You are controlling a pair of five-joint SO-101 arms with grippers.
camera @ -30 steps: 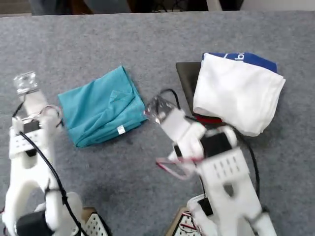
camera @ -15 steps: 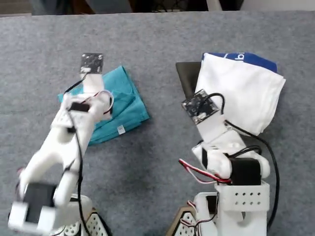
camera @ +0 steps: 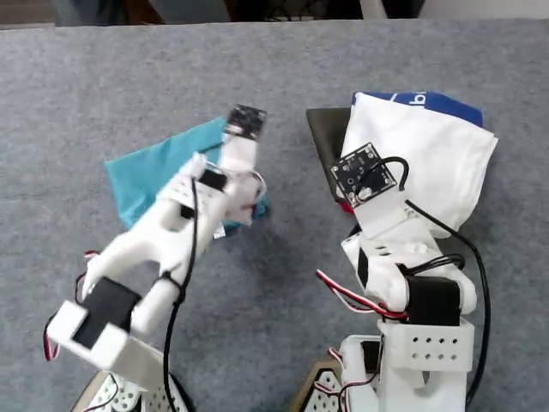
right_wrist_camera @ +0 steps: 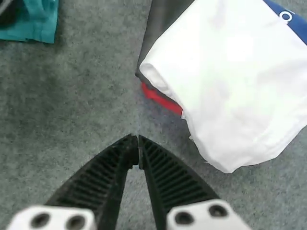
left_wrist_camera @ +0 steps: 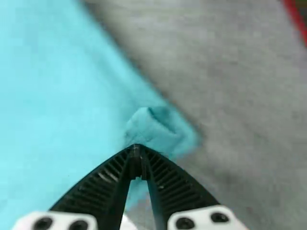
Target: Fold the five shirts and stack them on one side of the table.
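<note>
A folded teal shirt lies left of the table's middle. My left arm stretches across it. In the left wrist view, my left gripper is shut, its tips right at a small bunched fold on the corner of the teal shirt; I cannot tell whether cloth is pinched. At the right is a stack with a white shirt on top, over blue, dark and red layers. My right gripper is shut and empty above bare table, just beside the corner of the white shirt.
The grey felt table has free room at the far left and along the back. The right arm's base and its cables stand at the front edge. A corner of the teal shirt appears in the right wrist view.
My left arm has swung from the table's left side rightward across the teal shirt to its right corner. My right arm turned toward the stack, then kept nearly still.
</note>
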